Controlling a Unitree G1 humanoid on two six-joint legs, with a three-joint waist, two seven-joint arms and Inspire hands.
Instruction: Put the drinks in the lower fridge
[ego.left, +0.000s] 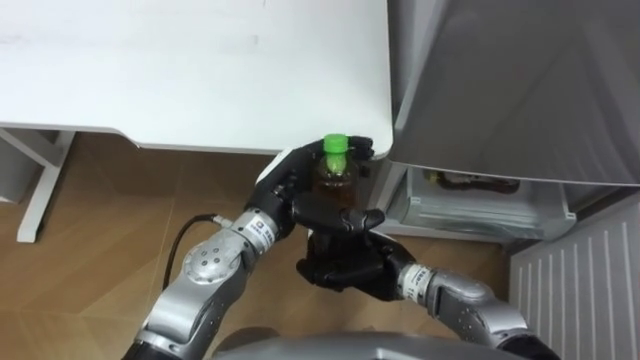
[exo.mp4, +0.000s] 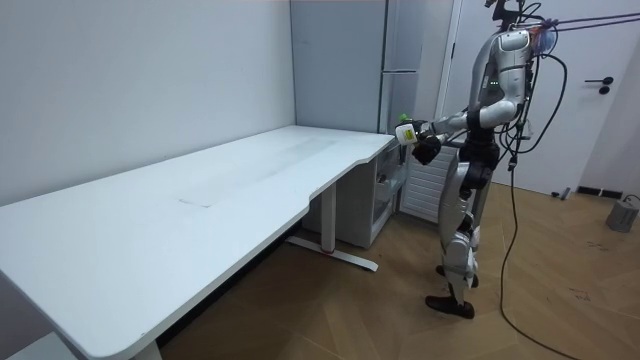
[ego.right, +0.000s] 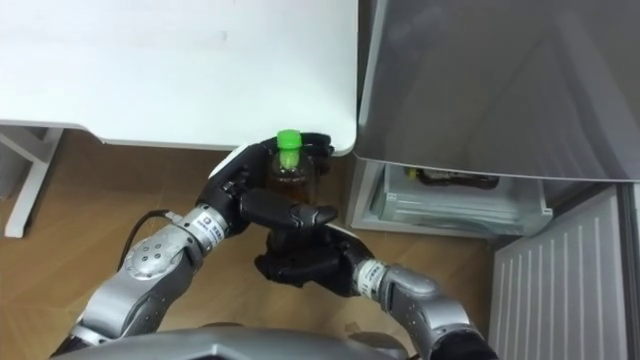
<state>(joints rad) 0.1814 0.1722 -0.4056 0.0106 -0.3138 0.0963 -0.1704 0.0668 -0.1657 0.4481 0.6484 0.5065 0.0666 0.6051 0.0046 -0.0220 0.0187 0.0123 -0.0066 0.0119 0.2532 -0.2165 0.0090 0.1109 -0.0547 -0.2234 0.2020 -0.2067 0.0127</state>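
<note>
- The white desk (ego.left: 180, 70) runs along the wall. The robot stands on the wooden floor (ego.left: 110, 200) at the desk's far corner, facing the fridge, with both arms raised in front of it.
- The tall grey fridge (ego.left: 500, 80) stands just beside that corner, its upper door closed.
- A white ribbed panel (ego.left: 580, 280) stands beside the open lower compartment.
- A clear drawer (ego.left: 520, 215) shows in the lower compartment, with a dark item lying inside it.
- The left hand (ego.left: 290, 185) is curled round the drink bottle (ego.left: 334, 178), with its fingers behind the bottle and its thumb across the front.
- The right hand (ego.left: 345, 262) sits directly under the bottle's base; I cannot tell its state.
- The bottle is upright and holds brown liquid. It is in the air just off the desk's corner edge, beside the fridge and outside the lower compartment.
- Its cap (ego.left: 336, 146) is bright green.
- In the room view no writing can be read on the bottle.
</note>
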